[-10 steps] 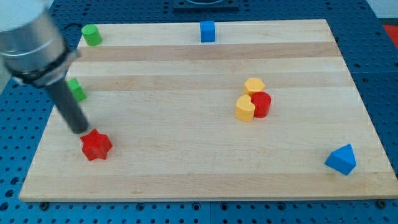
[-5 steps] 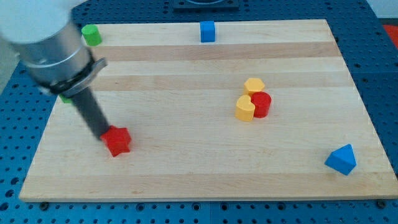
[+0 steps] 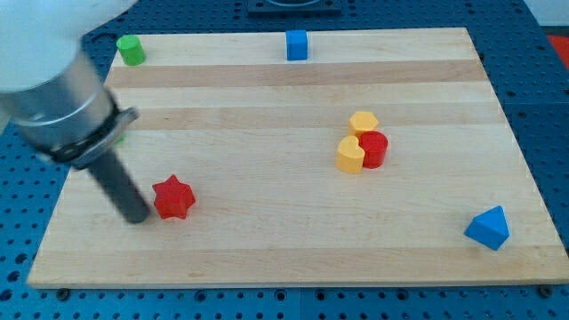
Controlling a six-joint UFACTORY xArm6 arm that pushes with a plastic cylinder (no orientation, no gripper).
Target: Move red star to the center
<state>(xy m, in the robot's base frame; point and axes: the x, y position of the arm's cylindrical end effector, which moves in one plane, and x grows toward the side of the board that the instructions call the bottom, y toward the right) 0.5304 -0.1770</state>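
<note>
A rectangular wooden board (image 3: 267, 258) fills most of the view. Its surface is made of light, pale planks running from the view's left to the view's right, with faint seams between them. The board rests on a blue base plate (image 3: 551, 116) perforated with a regular grid of small holes, visible along all four edges of the board. A dark fixture (image 3: 293, 4) sits at the view's top edge, mostly cut off. Lighting is even and bright, producing only soft, short shadows.

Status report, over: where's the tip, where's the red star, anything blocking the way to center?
My tip just left of red star. Star at board's lower left. Path to center open; yellow heart, yellow hexagon and red cylinder sit beyond.
</note>
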